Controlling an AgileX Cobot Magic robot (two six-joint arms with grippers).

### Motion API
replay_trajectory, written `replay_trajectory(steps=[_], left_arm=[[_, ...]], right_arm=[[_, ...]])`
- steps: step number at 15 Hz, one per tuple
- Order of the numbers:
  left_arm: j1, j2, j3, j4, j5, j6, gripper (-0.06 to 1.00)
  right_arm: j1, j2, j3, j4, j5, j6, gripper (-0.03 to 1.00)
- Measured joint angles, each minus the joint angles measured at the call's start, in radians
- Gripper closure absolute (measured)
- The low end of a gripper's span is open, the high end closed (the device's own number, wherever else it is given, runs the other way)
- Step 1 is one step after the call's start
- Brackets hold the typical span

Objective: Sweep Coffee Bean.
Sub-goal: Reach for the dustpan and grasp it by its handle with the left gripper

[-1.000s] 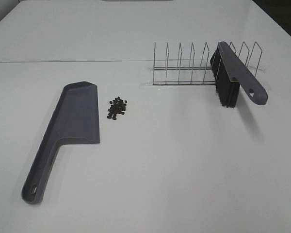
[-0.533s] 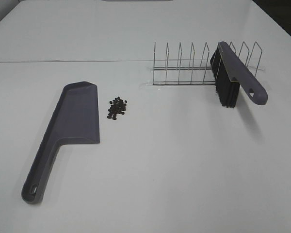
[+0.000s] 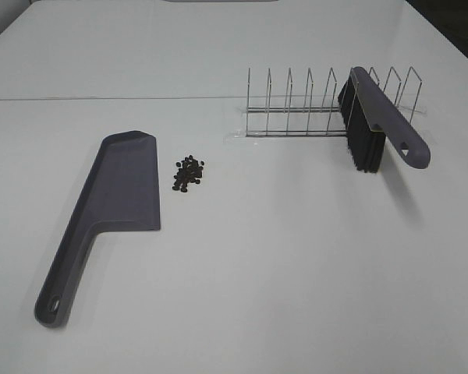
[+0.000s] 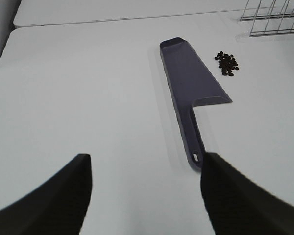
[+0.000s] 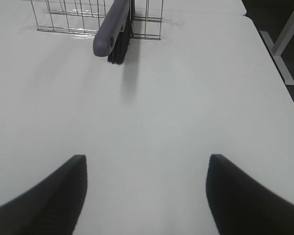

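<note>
A small pile of dark coffee beans (image 3: 188, 172) lies on the white table just right of the purple-grey dustpan (image 3: 109, 210), which lies flat with its handle toward the front. The beans (image 4: 227, 63) and dustpan (image 4: 192, 90) also show in the left wrist view. A purple-grey brush (image 3: 378, 121) with black bristles leans in a wire rack (image 3: 327, 105) at the back right; it also shows in the right wrist view (image 5: 113, 27). My left gripper (image 4: 144, 196) is open and empty, short of the dustpan's handle. My right gripper (image 5: 146, 196) is open and empty, well short of the brush.
The white table (image 3: 281, 273) has a seam across the back. Its right edge (image 5: 272, 63) shows in the right wrist view, with a table leg and dark floor beyond. The wire rack (image 5: 78, 14) stands upright with several thin dividers.
</note>
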Motion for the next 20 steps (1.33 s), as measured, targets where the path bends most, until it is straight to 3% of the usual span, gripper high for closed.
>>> replay_trajectory(steps=[20], left_arm=[[0.0,0.0,0.0,0.0,0.0,0.0,0.33]], right_arm=[[0.0,0.0,0.0,0.0,0.0,0.0,0.29]])
